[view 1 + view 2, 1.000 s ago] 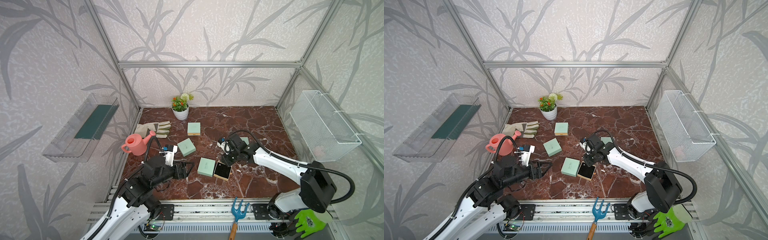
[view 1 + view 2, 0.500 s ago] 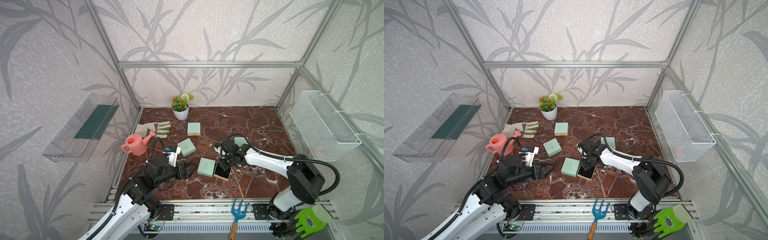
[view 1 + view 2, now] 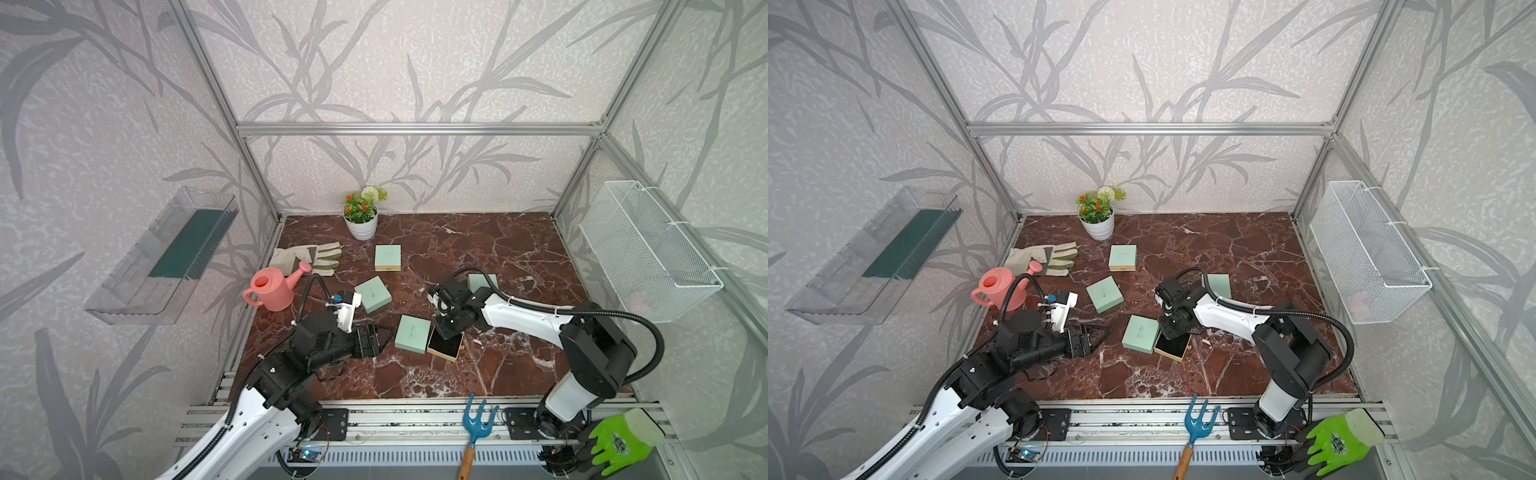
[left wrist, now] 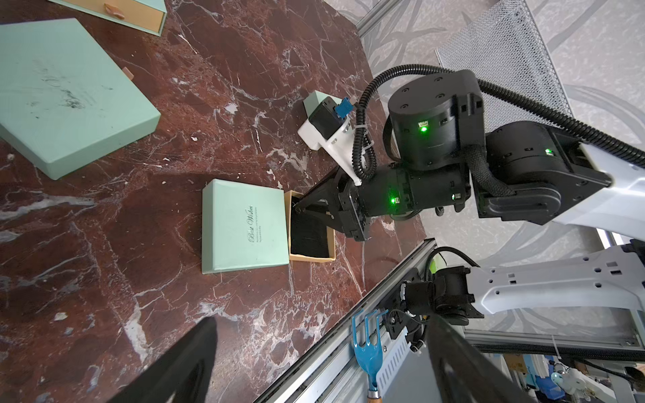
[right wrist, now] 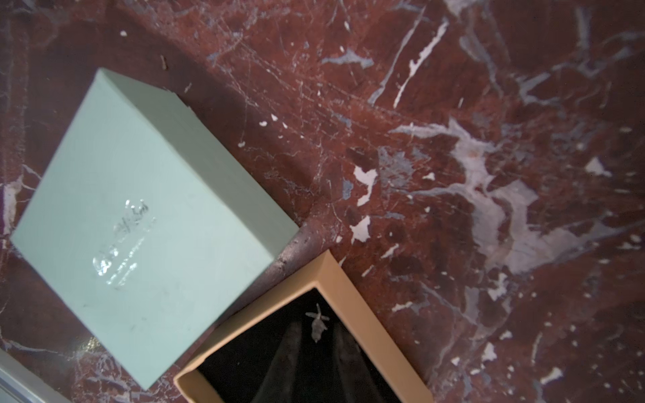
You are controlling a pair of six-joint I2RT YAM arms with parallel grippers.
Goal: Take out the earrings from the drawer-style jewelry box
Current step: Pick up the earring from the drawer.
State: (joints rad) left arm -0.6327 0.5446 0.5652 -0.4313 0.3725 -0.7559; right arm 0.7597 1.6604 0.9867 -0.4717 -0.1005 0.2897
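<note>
1. The mint-green box (image 5: 146, 216) lies on the marble table (image 3: 519, 249), its tan drawer (image 5: 349, 303) pulled partly out.
2. 1 pale silvery earring (image 5: 317, 322) lies on the drawer's black lining, near a corner.
3. The right gripper (image 5: 316, 333) reaches into the drawer, tips close around the earring. I cannot tell whether they pinch it.
4. The left gripper (image 3: 1098, 334) hovers beside the box, jaws wide apart, holding nothing.

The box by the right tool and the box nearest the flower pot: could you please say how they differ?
The near box, by the right tool, has its drawer pulled out, black lining showing; the far box, by the flower pot, is shut. The near box lies turned on the table, the far box square. Both are mint-green squares.
</note>
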